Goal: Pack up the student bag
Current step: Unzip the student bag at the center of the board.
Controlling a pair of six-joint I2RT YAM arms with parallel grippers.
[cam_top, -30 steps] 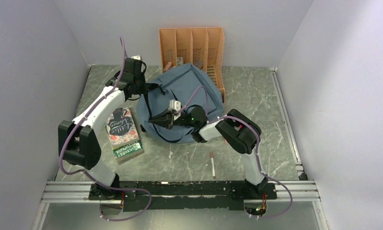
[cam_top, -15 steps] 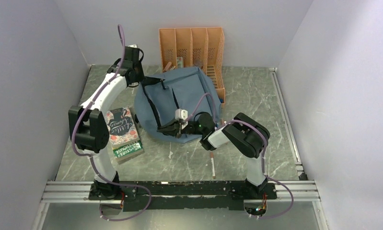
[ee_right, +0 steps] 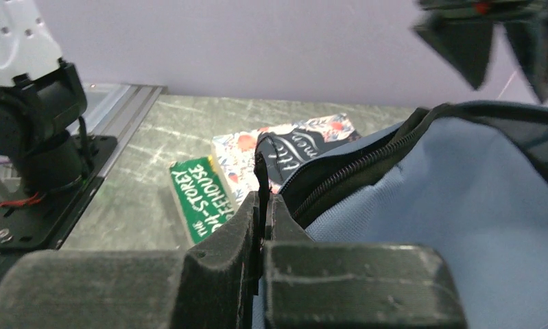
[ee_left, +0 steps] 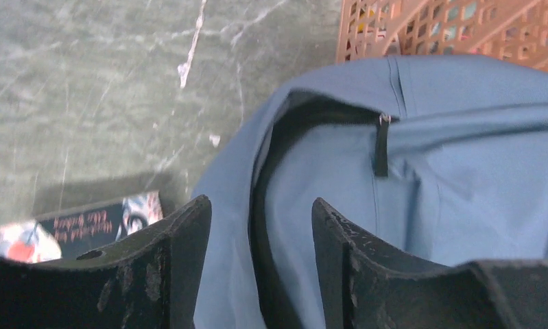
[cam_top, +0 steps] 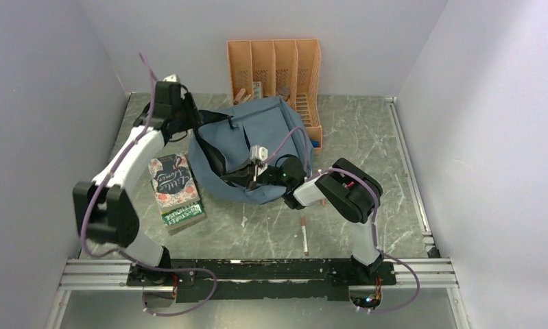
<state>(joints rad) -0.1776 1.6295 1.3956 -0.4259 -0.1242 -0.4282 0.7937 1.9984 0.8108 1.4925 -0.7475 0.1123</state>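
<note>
The student bag point(cam_top: 274, 130), dusty blue with black zip trim, lies in the middle of the table with its main zip partly undone. My right gripper point(cam_top: 243, 177) is at the bag's near-left side. In the right wrist view it point(ee_right: 264, 200) is shut on the black zip pull point(ee_right: 260, 164). My left gripper point(cam_top: 191, 118) hovers at the bag's far-left corner. In the left wrist view it point(ee_left: 260, 214) stands open over the blue fabric point(ee_left: 463, 151) and the black zip line, holding nothing.
Two stacked books point(cam_top: 173, 188), one floral and one green, lie left of the bag. A pen point(cam_top: 304, 236) lies near the front. The orange file organizer point(cam_top: 274, 62) stands at the back wall, touching the bag's far side.
My left gripper has opened and let go of the bag's far-left edge, and its arm has swung left. The bag has sagged. My right gripper keeps its hold on the zip pull.
</note>
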